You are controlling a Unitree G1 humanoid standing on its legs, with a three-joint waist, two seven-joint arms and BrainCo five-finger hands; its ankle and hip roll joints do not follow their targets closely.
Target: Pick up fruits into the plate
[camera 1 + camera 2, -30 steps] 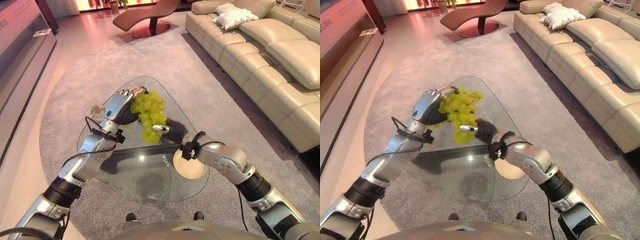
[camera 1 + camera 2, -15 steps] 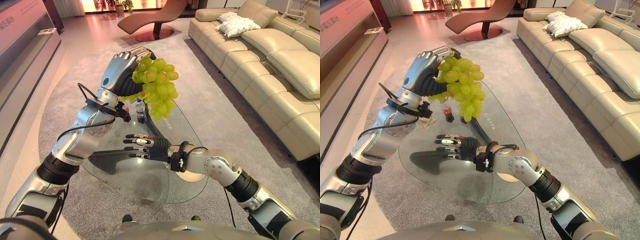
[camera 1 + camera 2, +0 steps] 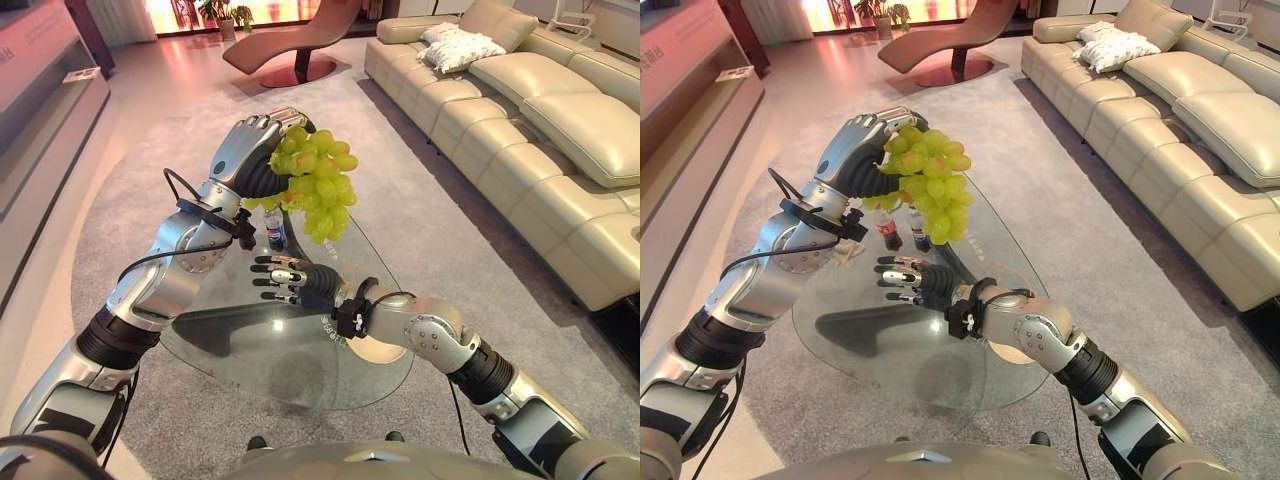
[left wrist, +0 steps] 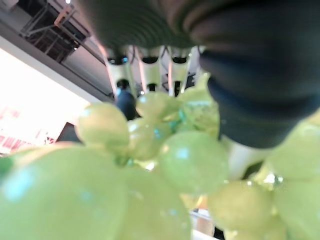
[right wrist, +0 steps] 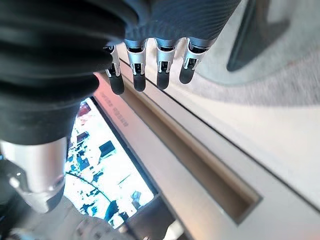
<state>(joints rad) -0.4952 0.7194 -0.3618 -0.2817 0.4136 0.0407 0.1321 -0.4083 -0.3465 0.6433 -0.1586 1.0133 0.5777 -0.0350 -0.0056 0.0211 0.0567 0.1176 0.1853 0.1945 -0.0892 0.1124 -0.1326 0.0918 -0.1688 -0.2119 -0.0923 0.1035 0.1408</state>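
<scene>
My left hand [image 3: 245, 150] is shut on a bunch of green grapes [image 3: 318, 180], held high above the glass table [image 3: 250, 350]. Up close, the grapes [image 4: 150, 165] hang right under its curled fingers. My right hand [image 3: 300, 283] hovers flat and open over the table, just below the bunch, with its fingers [image 5: 159, 70] straight and nothing in them. A round beige plate [image 3: 385, 352] lies on the table's near right part, partly covered by my right forearm.
Two small bottles [image 3: 887, 230] stand on the table behind my right hand. A cream sofa [image 3: 540, 110] runs along the right, a brown lounge chair [image 3: 300, 40] stands at the back and a low cabinet [image 3: 40, 100] at the left.
My left hand has lifted the grapes higher in the air. My right hand has shifted a little sideways and is still spread flat, below the bunch.
</scene>
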